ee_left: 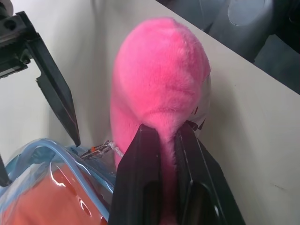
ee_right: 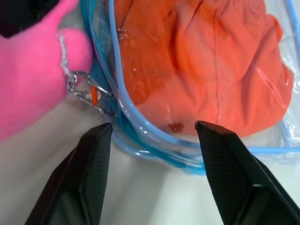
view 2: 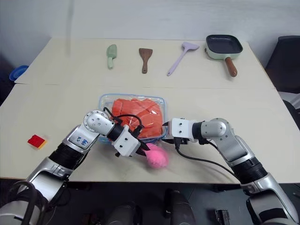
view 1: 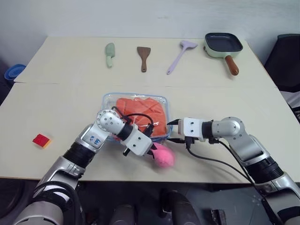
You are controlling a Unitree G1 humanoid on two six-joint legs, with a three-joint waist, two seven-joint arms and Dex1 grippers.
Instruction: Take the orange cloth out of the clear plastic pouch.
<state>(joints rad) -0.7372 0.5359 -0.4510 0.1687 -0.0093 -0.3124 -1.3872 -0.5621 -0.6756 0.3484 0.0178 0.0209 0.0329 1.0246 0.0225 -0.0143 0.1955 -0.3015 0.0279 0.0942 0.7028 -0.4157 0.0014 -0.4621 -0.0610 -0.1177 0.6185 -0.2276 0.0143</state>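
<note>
My left pincer clamps the pink plush toy chained to the clear plastic pouch; my right pincer, apart beside the pouch, may snag that chain.

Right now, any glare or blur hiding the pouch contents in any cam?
Right wrist view: small highlights on the clear plastic pouch, yet the orange cloth reads clearly through it. Left wrist view: glossy streaks on the pouch corner; the pink plush toy looks soft, pinched by the left gripper. Left eye view: even light, faint sheen on the pouch.
</note>
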